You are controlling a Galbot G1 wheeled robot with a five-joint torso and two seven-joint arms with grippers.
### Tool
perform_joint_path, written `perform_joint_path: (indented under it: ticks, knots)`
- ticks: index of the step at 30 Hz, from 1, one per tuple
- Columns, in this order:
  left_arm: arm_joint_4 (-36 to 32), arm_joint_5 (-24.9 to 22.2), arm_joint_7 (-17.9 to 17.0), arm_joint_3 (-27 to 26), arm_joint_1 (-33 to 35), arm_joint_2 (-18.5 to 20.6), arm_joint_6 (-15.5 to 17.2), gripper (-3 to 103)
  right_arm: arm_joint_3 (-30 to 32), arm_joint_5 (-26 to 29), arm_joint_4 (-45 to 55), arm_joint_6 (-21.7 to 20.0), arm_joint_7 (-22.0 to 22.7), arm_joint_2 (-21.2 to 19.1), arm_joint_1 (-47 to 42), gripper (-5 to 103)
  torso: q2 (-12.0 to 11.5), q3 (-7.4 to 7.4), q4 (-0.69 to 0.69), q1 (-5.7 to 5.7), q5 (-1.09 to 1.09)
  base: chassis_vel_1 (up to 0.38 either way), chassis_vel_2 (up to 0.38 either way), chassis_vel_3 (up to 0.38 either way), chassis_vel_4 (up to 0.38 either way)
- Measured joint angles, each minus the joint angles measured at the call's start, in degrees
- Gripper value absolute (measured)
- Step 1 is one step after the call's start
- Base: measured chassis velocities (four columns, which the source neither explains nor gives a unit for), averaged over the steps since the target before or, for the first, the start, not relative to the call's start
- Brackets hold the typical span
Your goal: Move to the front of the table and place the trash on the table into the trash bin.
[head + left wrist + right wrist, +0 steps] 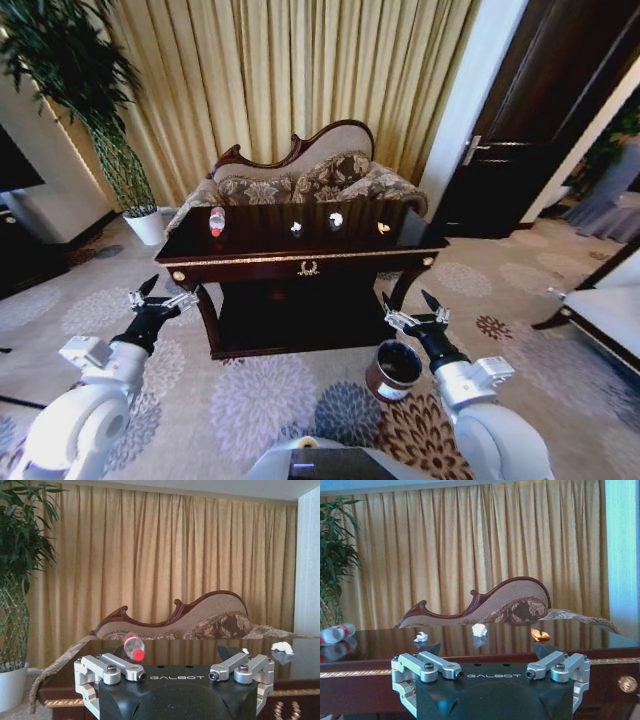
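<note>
While both claws hover spread and empty before the table [300, 262], the bottle [217, 221], clear with a red label, lies at eleven o'clock of the right gripper [417, 312] and one o'clock of the left gripper [160, 298]; the trash bin [393, 370] stands just beside the right.

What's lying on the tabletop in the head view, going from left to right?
Plastic bottle → small white scrap → larger white scrap → orange piece, all spaced apart along the dark table.
</note>
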Motion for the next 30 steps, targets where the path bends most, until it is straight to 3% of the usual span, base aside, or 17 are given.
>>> perform_joint_path:
  ticks: [22,27,30]
  knots:
    - [-0.9,0.5,0.1,-0.1,0.8,-1.2,-0.2,100,-0.6,-0.6,-0.3,0.3,-0.4,-0.2,0.2,100,0.0,0.00,0.00,0.01,-0.02,-0.212,0.201,0.204,-0.197]
    - [-0.9,0.5,0.1,-0.2,0.8,-1.2,-0.2,100,-1.0,-0.8,-1.1,1.3,0.5,-0.2,0.9,100,0.0,0.01,0.00,0.01,-0.02,-0.125,0.129,0.121,-0.137]
    - [-0.9,0.5,0.1,0.0,0.7,-1.3,-0.2,100,-1.2,-0.7,-1.2,-0.1,1.7,-0.4,1.5,100,0.0,0.01,0.00,0.02,-0.02,-0.022,0.090,0.046,-0.051]
